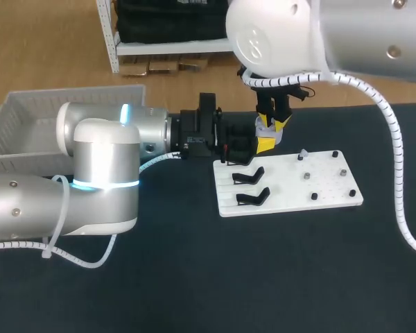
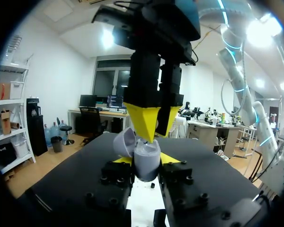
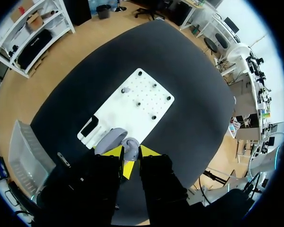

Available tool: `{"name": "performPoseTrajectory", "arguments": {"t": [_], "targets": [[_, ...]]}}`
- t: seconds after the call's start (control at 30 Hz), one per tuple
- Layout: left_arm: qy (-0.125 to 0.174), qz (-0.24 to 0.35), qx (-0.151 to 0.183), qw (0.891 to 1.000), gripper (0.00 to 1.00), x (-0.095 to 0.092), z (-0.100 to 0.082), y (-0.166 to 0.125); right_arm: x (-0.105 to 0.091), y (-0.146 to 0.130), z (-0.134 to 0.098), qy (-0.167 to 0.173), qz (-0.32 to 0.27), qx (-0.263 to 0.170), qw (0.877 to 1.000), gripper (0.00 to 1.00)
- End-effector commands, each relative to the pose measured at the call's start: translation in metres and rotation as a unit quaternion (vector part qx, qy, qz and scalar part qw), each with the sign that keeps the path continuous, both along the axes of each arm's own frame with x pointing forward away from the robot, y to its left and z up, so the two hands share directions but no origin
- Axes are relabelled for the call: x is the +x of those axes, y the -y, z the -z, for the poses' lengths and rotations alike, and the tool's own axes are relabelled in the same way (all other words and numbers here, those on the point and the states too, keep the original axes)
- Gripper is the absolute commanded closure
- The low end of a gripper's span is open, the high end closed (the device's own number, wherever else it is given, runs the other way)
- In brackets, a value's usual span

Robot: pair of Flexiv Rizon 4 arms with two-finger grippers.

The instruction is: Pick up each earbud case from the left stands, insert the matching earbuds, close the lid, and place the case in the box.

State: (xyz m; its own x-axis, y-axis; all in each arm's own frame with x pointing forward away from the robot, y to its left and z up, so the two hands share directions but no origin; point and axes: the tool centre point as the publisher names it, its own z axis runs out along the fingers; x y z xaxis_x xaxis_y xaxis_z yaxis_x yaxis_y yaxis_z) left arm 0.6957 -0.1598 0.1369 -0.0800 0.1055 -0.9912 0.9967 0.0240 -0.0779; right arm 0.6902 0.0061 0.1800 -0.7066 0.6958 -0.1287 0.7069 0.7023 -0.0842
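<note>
A: Case status?
B: Grey earbud case [image 2: 147,163], lid [image 2: 123,142] swung open, is held off the table [image 1: 194,277] just behind the white board [image 1: 291,187]. Left gripper [image 2: 147,160] is clamped on its body from both sides.
A: Right side?
B: Right gripper [image 2: 155,135] hangs straight above the open case. Can't tell its grip.
A: Surface?
B: Black table. The board has two black stands [image 1: 249,175] at its left and small pegs [image 1: 307,176] at its right. Pale box [image 1: 28,118] is back-left, well apart.
</note>
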Motion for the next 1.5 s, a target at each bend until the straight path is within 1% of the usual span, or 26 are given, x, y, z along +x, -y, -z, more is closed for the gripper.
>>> {"name": "performPoseTrajectory", "arguments": {"t": [0.03,0.37,0.4,0.43,0.47,0.5,0.77,0.87,0.97,1.0,1.03,1.07,1.1,1.13,1.2,1.23,1.3,1.5], "targets": [[0.003,-0.003,-0.004,1.000,1.00,-0.001,0.002,0.000,0.001,-0.001,0.002,-0.003,0.001,-0.001,1.000,1.00],[0.003,-0.003,-0.004,1.000,1.00,-0.001,0.002,0.000,0.000,-0.002,0.005,-0.009,0.000,-0.002,1.000,1.00],[0.003,-0.003,-0.004,1.000,1.00,-0.001,0.002,0.000,-0.001,-0.002,0.005,-0.010,-0.001,-0.002,1.000,0.98],[0.003,-0.003,-0.004,1.000,1.00,-0.001,0.002,0.000,-0.001,-0.002,0.005,-0.010,-0.001,-0.002,1.000,0.80],[0.003,-0.003,-0.004,1.000,1.00,-0.001,0.002,0.000,-0.001,-0.001,0.005,-0.010,-0.001,-0.002,1.000,0.68],[0.003,-0.003,-0.004,1.000,1.00,-0.001,0.002,0.000,-0.001,-0.001,0.005,-0.010,-0.001,-0.002,1.000,0.67],[0.003,-0.003,-0.004,1.000,1.00,-0.001,0.002,0.000,-0.008,-0.001,0.000,-0.006,-0.002,-0.002,1.000,0.67],[0.003,-0.003,-0.004,1.000,1.00,-0.001,0.002,0.000,-0.018,0.003,-0.012,0.003,-0.004,0.016,1.000,0.65],[0.003,-0.003,-0.004,1.000,1.00,-0.001,0.002,0.000,-0.027,0.011,-0.023,0.027,-0.014,0.044,0.999,0.63],[0.003,-0.003,-0.004,1.000,1.00,-0.001,0.002,0.000,-0.028,0.014,-0.026,0.041,-0.024,0.054,0.997,0.61],[0.003,-0.003,-0.004,1.000,1.00,-0.001,0.002,0.000,-0.030,0.017,-0.028,0.046,-0.030,0.075,0.996,0.59],[0.003,-0.003,-0.004,1.000,1.00,-0.001,0.002,0.000,-0.031,0.019,-0.030,0.050,-0.039,0.100,0.993,0.54],[0.003,-0.003,-0.004,1.000,1.00,-0.001,0.002,0.000,-0.034,0.021,-0.031,0.074,-0.059,0.099,0.991,0.22],[0.003,-0.003,-0.004,1.000,1.00,-0.001,0.002,0.000,-0.036,0.023,-0.032,0.084,-0.077,0.099,0.989,0.00],[0.003,-0.003,-0.004,1.000,1.00,-0.001,0.002,0.000,-0.037,0.027,-0.035,0.113,-0.086,0.124,0.982,0.00],[0.003,-0.003,-0.004,1.000,1.00,-0.001,0.002,0.000,-0.039,0.030,-0.038,0.144,-0.098,0.117,0.978,0.00],[0.003,-0.003,-0.004,1.000,1.00,-0.001,0.002,0.000,-0.041,0.036,-0.041,0.173,-0.110,0.117,0.972,0.00],[0.003,-0.003,-0.004,1.000,1.00,-0.001,0.002,0.000,-0.041,0.036,-0.041,0.173,-0.110,0.117,0.972,0.00]]}}
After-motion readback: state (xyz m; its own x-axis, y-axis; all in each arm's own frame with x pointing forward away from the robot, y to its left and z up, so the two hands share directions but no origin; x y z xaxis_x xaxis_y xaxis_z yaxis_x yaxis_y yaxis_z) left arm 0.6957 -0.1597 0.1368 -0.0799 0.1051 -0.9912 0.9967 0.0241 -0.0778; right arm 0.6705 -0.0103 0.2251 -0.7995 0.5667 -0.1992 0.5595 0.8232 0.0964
